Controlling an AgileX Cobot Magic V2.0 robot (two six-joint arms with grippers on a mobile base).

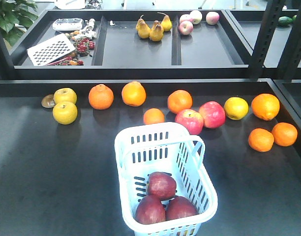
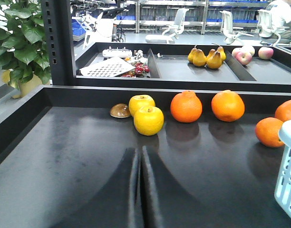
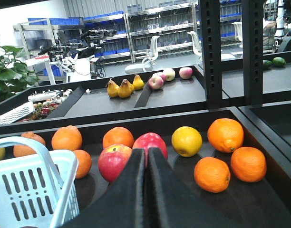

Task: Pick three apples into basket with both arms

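Three dark maroon apples (image 1: 161, 185) (image 1: 150, 210) (image 1: 180, 208) lie together in the near end of the pale blue-white basket (image 1: 140, 138), which stands at the front middle of the black table. The basket's corner shows in the left wrist view (image 2: 289, 171) and its end with a handle in the right wrist view (image 3: 36, 190). My left gripper (image 2: 139, 153) is shut and empty above bare table, left of the basket. My right gripper (image 3: 146, 153) is shut and empty, right of the basket, pointing at two pink-red apples (image 3: 113, 162) (image 3: 150, 145). Neither arm shows in the front view.
Oranges (image 1: 101, 96) (image 1: 134, 93) (image 1: 179, 101) (image 1: 265, 106), yellow fruit (image 1: 65, 112) (image 1: 236, 108) and pink-red apples (image 1: 189, 121) (image 1: 212, 114) lie in a row behind the basket. A raised black rim (image 1: 140, 84) and a rear shelf with pears (image 1: 154, 28) stand beyond. Dark uprights (image 1: 264, 34) rise at right.
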